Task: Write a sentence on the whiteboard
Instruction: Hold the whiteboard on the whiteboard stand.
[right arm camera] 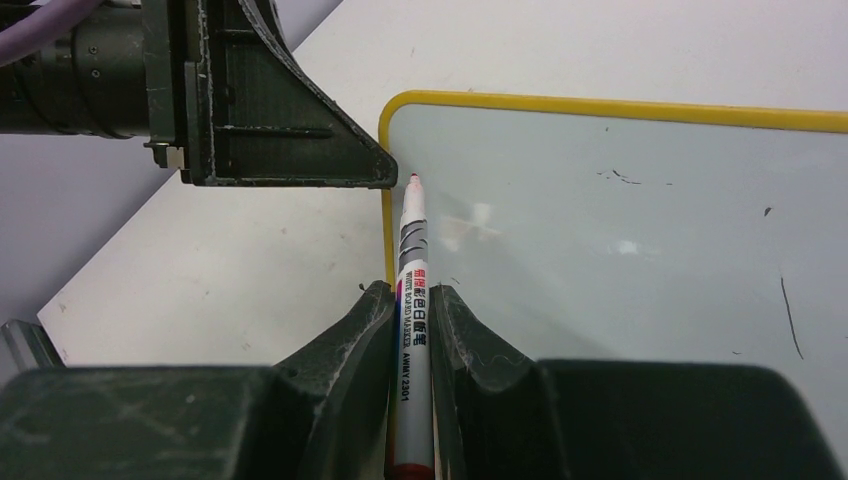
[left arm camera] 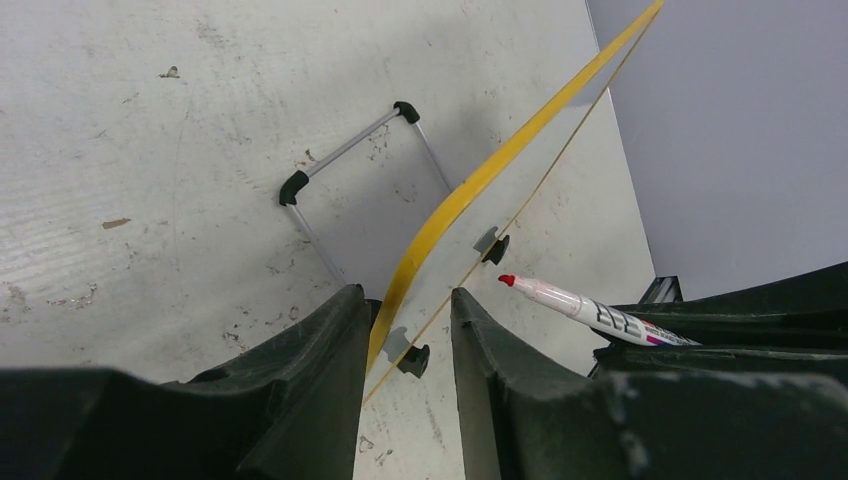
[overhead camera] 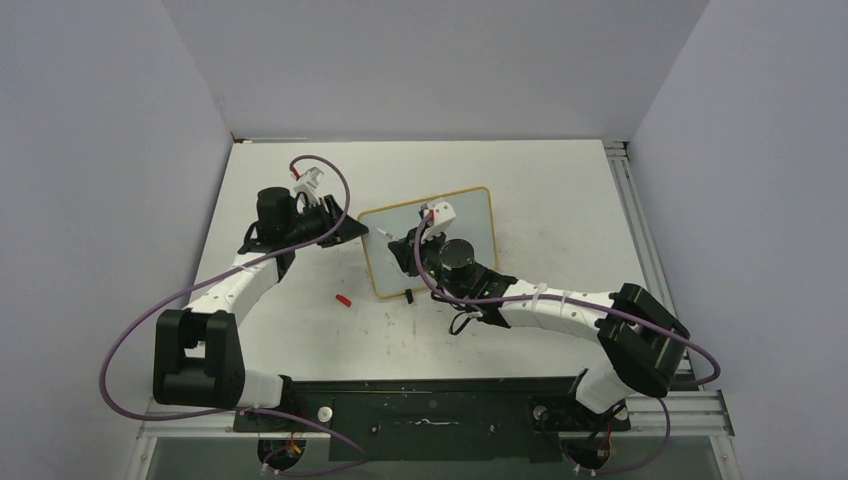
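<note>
**Robot arms at the whiteboard:** The whiteboard (overhead camera: 472, 218), a small panel in a yellowish frame, stands tilted back near the middle of the white tabletop (overhead camera: 560, 190), with a robot arm on either side.

At the board's left edge, the left tool (left arm camera: 408, 300) straddles the frame. One dark finger (left arm camera: 330, 340) is on the board's rear side and the other is on its front. In the wrist view the frame runs close along the rear finger, but it cannot be told whether the tool is actually clamped on the edge.

In front of the board, the right tool (right arm camera: 412, 292) is clenched around a marker (right arm camera: 413, 250) with a white barrel and printed lettering. The marker's red tip is aimed at the board's upper left corner, just beside the left tool's finger, and appears to sit at or very near the writing surface, just inside the frame.

The board's face carries a few dark scuffs toward its right side. Behind the board, a wire stand (left arm camera: 350, 150) with black end caps rests on the tabletop, and two little black feet (left arm camera: 495, 248) show along the board's lower edge. A small red cap (overhead camera: 343, 299) lies on the tabletop near the board's lower left corner, apart from it.
</note>
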### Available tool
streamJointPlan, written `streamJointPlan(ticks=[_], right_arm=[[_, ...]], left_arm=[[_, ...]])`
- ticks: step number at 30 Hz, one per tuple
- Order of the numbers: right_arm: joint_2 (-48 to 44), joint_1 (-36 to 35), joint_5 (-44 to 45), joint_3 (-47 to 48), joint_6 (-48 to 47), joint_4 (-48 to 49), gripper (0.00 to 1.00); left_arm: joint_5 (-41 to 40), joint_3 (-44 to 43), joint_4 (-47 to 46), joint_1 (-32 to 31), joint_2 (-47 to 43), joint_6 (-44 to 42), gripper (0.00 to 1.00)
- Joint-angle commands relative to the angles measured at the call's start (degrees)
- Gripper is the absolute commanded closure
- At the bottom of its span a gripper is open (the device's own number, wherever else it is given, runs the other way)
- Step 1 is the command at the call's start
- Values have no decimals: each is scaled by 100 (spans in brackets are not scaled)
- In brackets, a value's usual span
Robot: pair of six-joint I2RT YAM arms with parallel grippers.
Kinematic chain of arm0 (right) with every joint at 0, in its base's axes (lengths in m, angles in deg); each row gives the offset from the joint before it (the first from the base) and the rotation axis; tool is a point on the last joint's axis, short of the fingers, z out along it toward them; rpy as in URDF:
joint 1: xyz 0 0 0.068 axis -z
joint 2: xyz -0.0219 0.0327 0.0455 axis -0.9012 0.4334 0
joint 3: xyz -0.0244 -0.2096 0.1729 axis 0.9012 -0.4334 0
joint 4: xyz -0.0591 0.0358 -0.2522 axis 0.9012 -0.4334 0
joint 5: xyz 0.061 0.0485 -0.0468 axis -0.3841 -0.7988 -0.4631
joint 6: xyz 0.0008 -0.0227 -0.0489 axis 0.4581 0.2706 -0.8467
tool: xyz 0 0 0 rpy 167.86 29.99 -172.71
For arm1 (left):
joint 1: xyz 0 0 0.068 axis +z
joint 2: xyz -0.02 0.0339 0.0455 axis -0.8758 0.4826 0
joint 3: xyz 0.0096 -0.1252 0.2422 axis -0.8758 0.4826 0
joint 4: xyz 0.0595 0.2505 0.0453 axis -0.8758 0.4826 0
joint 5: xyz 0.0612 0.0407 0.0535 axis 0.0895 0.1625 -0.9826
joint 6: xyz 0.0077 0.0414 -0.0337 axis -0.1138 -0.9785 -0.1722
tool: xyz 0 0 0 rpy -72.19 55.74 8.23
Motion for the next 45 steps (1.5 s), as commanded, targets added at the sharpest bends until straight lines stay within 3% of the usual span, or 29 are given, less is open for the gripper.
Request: streamJointPlan(ticks=[1, 45], right_arm=[[107, 75, -41, 309, -60, 454, 95], [793, 296, -363, 689, 2, 774, 95]], left_arm=[[-91, -248, -81, 5, 36, -147, 67], [-81, -309, 82, -153, 167, -445, 97]])
